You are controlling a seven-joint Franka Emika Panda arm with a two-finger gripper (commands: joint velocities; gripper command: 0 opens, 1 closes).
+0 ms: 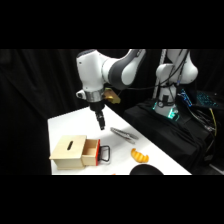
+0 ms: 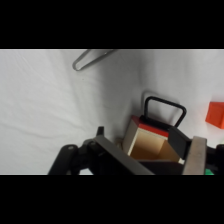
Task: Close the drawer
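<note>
White surface (image 1: 70, 122) runs from about 10 o'clock down to 5 o'clock in the side view, against black drapery.

Metal tongs (image 1: 124, 133) lie on the surface right of centre, closed end toward 10 o'clock, tips toward 4 o'clock. In the wrist view they show at 11 o'clock, cut by the top edge.

Yellow-orange curved object (image 1: 140, 155) lies at 5 o'clock from the tongs, apart from them.

Dark round object (image 1: 145, 171) at the surface's near edge, 6 o'clock of the curved object, partly cut off; kind cannot be told.

Small orange-red block (image 2: 215, 114) at 3 o'clock in the wrist view, cut by the edge.
</note>
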